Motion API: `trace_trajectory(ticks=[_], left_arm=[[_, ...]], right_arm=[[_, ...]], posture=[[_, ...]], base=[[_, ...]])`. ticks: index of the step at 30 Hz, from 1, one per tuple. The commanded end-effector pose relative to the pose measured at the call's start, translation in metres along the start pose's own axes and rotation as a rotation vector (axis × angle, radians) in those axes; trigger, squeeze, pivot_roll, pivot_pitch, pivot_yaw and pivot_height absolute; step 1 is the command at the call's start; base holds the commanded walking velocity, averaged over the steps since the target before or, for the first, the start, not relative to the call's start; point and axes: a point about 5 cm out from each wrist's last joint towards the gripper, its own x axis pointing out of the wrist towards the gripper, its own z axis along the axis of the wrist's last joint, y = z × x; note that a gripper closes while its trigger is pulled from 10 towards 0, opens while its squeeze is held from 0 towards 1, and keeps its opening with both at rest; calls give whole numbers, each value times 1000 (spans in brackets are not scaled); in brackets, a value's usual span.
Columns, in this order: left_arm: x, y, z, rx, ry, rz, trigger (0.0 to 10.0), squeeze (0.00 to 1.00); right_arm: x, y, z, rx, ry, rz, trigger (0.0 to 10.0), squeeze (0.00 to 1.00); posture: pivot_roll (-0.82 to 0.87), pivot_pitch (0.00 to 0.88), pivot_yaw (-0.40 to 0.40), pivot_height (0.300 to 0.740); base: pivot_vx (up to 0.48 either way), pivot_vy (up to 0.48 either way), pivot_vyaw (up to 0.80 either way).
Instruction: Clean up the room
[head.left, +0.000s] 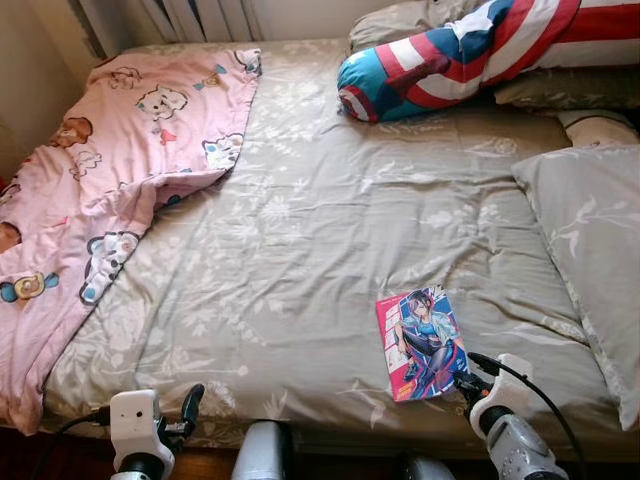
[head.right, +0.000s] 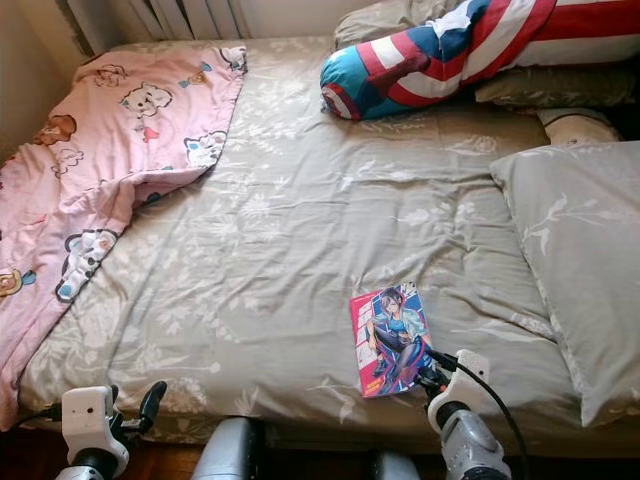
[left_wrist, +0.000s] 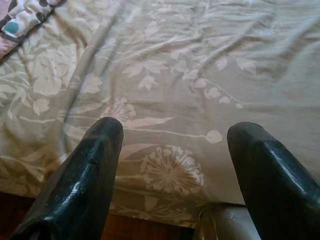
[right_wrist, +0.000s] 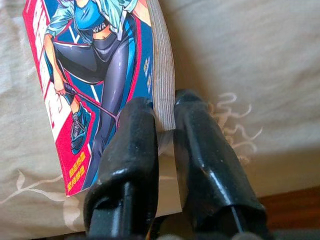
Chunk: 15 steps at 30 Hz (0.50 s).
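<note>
A comic book (head.left: 422, 343) with a red, blue and pink cover lies on the grey floral bed sheet (head.left: 320, 230) near the bed's front edge. My right gripper (head.left: 465, 381) pinches the book's near right corner; in the right wrist view its black fingers (right_wrist: 132, 165) are shut on the book (right_wrist: 95, 75), one on the cover, one under the pages. My left gripper (head.left: 190, 405) hovers at the bed's front left edge, and its fingers (left_wrist: 85, 180) stand wide apart over the sheet with nothing between them.
A pink cartoon blanket (head.left: 110, 170) covers the bed's left side. A striped red, white and blue bolster (head.left: 450, 55) lies at the head, with grey pillows (head.left: 590, 230) along the right. Dark wooden floor (left_wrist: 145, 232) runs under the front edge.
</note>
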Motion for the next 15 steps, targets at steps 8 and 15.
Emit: trace_trajectory(ticks=[8, 15], left_arm=[[-7, 6, -7, 25, 25, 17, 10000, 0], [-8, 3, -7, 22, 21, 14, 10000, 0]], right_arm=[[0, 5, -11, 48, 18, -11, 10000, 0], [0, 3, -6, 47, 6, -18, 10000, 165]], posture=[[134, 227, 58, 648], [132, 227, 53, 648]], base=[[0, 0, 0], [0, 0, 0]])
